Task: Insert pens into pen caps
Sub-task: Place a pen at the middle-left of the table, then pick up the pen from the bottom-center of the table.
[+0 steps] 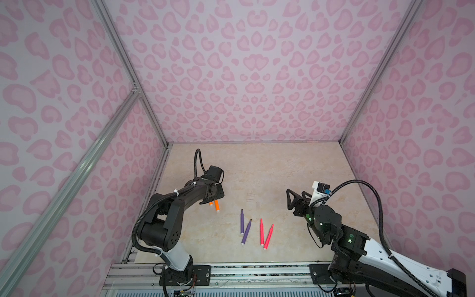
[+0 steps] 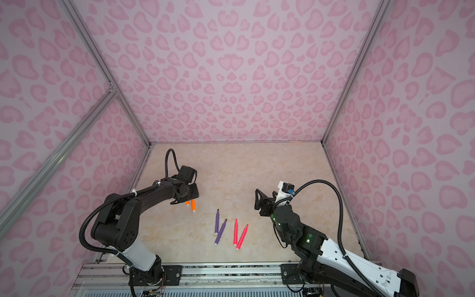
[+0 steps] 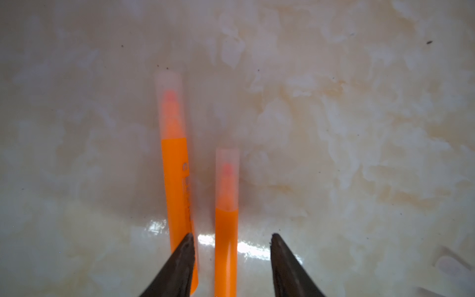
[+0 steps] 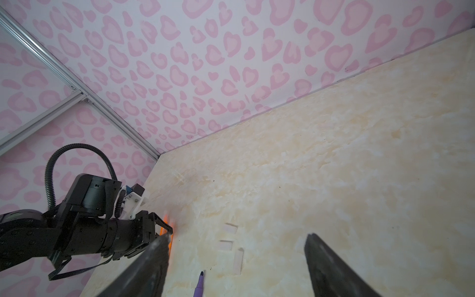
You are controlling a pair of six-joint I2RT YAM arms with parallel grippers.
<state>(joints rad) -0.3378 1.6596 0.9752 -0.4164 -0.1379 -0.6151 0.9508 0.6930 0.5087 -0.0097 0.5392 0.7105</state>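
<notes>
Two orange pens [image 3: 177, 185] [image 3: 226, 244] lie side by side on the beige table, each with a clear pen cap [image 3: 169, 102] [image 3: 227, 174] over its tip. My left gripper [image 3: 231, 235] is low over them and open. The nearer orange pen lies between its fingers with a gap on each side. In both top views the arm covers most of the orange pens [image 1: 217, 205] [image 2: 193, 205]. Two purple pens [image 1: 242, 222] [image 1: 246, 231] and two pink-red pens [image 1: 261, 231] [image 1: 268, 236] lie uncapped mid-table. Three loose pen caps [image 4: 230, 228] [image 4: 225, 245] [image 4: 238, 261] lie ahead of my open, empty right gripper [image 4: 239, 236].
Pink patterned walls [image 1: 244, 77] with metal frame rails close in the table on three sides. The arms' mounting rail [image 1: 257, 272] runs along the front edge. The left arm's elbow and cable [image 1: 164, 218] stand over the table's left front.
</notes>
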